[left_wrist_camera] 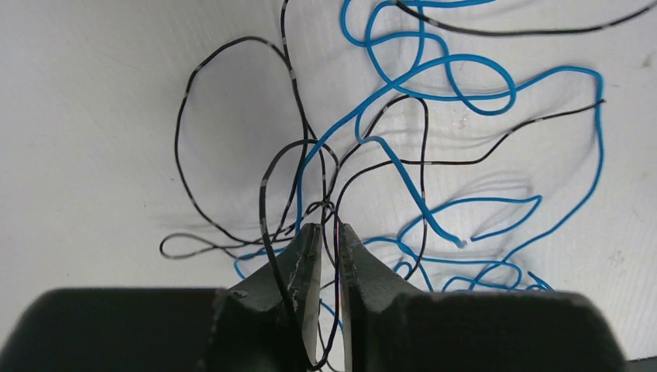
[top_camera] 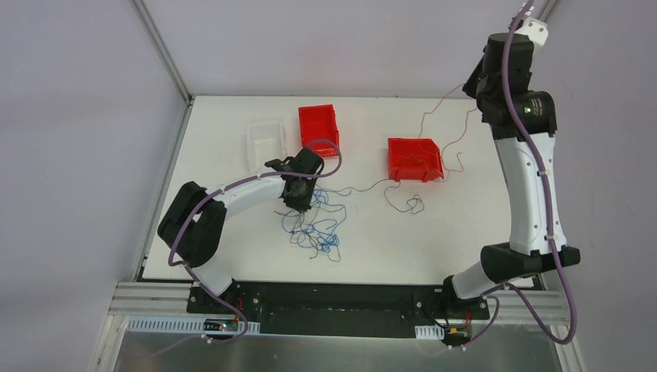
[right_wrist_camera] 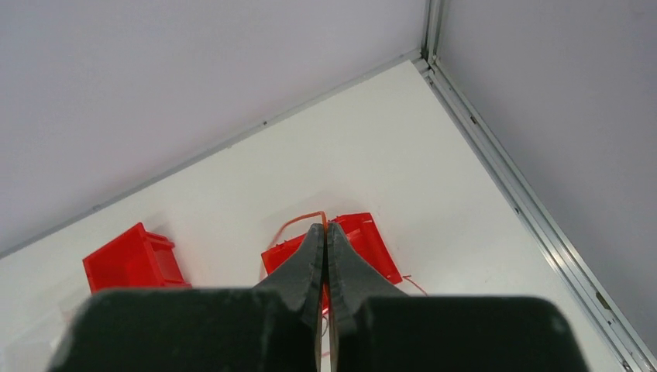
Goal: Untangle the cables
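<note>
A loose tangle of blue cables (top_camera: 319, 232) and black cables lies on the white table (top_camera: 232, 248) left of centre. My left gripper (top_camera: 298, 195) is down at its upper edge. In the left wrist view the left gripper (left_wrist_camera: 329, 229) is nearly closed on black strands (left_wrist_camera: 325, 206), with blue loops (left_wrist_camera: 465, 77) spread to the right. My right gripper (top_camera: 472, 85) is raised high at the far right. It is shut on a thin red-orange cable (top_camera: 423, 118) that hangs down toward a red bin. The right wrist view shows the right gripper (right_wrist_camera: 326, 227) pinching this cable (right_wrist_camera: 298, 219).
Two red bins stand on the table, one at the back centre (top_camera: 319, 124) and one right of centre (top_camera: 414, 159), both also in the right wrist view (right_wrist_camera: 132, 260) (right_wrist_camera: 376, 240). A clear container (top_camera: 263, 139) sits at the back left. A thin dark strand (top_camera: 408, 204) curls below the right bin.
</note>
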Tool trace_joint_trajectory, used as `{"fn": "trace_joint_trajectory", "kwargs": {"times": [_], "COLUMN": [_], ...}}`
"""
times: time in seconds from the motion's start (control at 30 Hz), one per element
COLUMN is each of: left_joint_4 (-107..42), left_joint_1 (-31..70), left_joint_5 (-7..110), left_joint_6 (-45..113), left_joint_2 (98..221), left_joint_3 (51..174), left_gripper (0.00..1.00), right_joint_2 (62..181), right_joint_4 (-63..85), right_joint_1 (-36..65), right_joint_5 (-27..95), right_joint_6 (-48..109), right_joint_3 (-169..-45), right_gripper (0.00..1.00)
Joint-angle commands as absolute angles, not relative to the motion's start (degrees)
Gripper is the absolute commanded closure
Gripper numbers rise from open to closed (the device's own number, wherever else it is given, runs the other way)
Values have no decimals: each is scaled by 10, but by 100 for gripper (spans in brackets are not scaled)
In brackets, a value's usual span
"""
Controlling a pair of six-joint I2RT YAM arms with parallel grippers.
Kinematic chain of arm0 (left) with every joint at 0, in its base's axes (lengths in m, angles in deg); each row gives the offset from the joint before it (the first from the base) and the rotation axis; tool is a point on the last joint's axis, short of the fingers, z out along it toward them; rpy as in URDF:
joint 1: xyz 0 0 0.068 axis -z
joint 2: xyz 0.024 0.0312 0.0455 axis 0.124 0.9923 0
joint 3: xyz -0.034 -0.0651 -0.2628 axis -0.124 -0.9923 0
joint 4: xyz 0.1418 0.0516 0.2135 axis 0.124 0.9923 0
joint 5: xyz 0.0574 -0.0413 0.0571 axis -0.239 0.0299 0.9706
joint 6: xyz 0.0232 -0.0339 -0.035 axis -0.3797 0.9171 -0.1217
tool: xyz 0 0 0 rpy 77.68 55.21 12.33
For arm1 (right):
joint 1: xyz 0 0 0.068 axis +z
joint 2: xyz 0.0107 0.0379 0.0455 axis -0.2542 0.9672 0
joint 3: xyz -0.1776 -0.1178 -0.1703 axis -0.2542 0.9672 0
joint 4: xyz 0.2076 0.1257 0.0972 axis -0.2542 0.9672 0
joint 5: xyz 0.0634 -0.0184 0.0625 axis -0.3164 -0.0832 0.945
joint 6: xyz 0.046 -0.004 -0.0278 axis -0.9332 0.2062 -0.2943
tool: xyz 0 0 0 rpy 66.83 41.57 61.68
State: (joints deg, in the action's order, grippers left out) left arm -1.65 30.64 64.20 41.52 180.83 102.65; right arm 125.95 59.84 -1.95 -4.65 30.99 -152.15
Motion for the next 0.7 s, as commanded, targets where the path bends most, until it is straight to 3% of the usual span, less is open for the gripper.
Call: {"fn": "trace_joint_trajectory", "kwargs": {"times": [0.0, 0.3, 0.67], "left_joint_4": [-3, 9, 33], "left_joint_1": [302, 302, 302], "left_joint_5": [636, 625, 633], "left_joint_6": [407, 416, 410], "left_joint_2": [1757, 1735, 1725], "left_joint_3": [1052, 1071, 1081], "left_gripper": [81, 52, 47], "right_joint_2": [1294, 1328, 1311], "right_joint_4": [597, 512, 399], "right_joint_1": [-36, -58, -104], "right_joint_5": [0, 147, 353], "right_joint_6": [307, 339, 285], "right_joint_3": [-1548, -1493, -1356], "right_gripper": [100, 100, 100]}}
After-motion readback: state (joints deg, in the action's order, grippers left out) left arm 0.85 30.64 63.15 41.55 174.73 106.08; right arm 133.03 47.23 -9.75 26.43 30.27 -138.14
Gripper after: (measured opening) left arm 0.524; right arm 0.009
